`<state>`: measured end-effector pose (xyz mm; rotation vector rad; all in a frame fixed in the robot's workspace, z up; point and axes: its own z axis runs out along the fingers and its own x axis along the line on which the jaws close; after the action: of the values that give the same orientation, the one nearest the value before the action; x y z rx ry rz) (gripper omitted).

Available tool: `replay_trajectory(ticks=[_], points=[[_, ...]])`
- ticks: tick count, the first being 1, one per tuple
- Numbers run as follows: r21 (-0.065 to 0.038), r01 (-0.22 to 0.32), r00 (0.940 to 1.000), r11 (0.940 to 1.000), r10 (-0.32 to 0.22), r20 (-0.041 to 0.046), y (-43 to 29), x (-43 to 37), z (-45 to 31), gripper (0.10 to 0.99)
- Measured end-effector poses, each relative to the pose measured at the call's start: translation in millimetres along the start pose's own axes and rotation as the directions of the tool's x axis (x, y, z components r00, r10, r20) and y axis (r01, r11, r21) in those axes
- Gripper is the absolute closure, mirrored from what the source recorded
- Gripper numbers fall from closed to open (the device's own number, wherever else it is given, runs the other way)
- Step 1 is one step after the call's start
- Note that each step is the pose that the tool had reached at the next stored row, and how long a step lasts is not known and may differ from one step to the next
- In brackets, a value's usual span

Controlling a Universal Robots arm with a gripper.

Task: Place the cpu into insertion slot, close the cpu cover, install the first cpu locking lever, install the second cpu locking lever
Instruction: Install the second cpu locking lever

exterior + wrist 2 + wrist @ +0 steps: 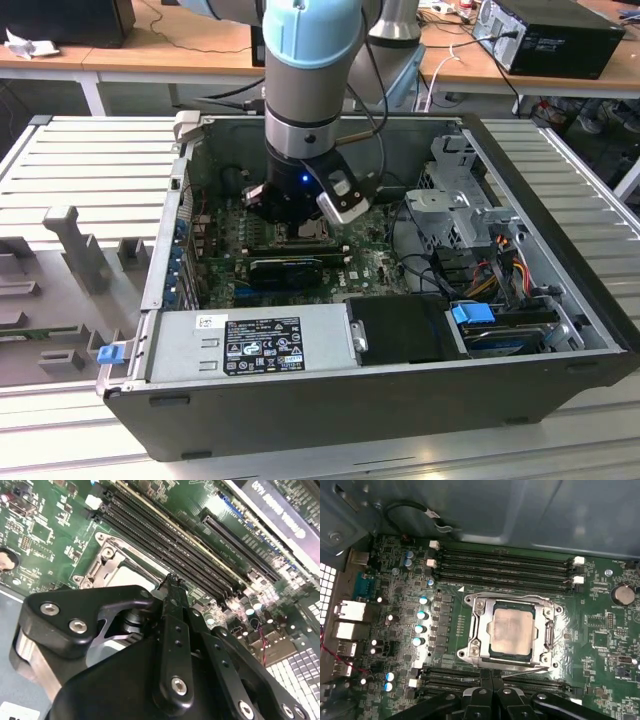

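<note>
One open computer case (330, 400) is lying on the desk (90, 200), with the arm reaching down into it over the motherboard (600, 640). In the first wrist view the cpu cover (547, 630) is lying flat over the insertion slot (490, 652), framing the cpu (511, 629) already seated inside. The gripper (492, 676) is hovering at the cover's edge, fingers (170, 597) pressed together and holding nothing. Judging by this, the lever steps are now in hand, calling for a careful push.
</note>
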<state>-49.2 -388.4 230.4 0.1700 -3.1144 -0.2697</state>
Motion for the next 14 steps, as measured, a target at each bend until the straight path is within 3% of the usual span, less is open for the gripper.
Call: replay_trajectory(ticks=[7, 8, 11, 14], points=[[-0.007, 0.016, 0.9999, 0.9998, -0.016, -0.0023, -2.3, 4.3, 14.4, 0.980], [-0.013, 0.018, 0.9998, 0.9998, -0.018, -0.0018, -2.8, 6.0, 14.9, 0.980], [-0.050, 0.021, 0.9998, 0.9985, -0.020, 0.0026, -7.0, 14.0, 15.6, 0.980], [-0.072, 0.023, 0.9997, 0.9972, -0.023, 0.0051, -10.8, 18.0, 15.9, 0.980]])
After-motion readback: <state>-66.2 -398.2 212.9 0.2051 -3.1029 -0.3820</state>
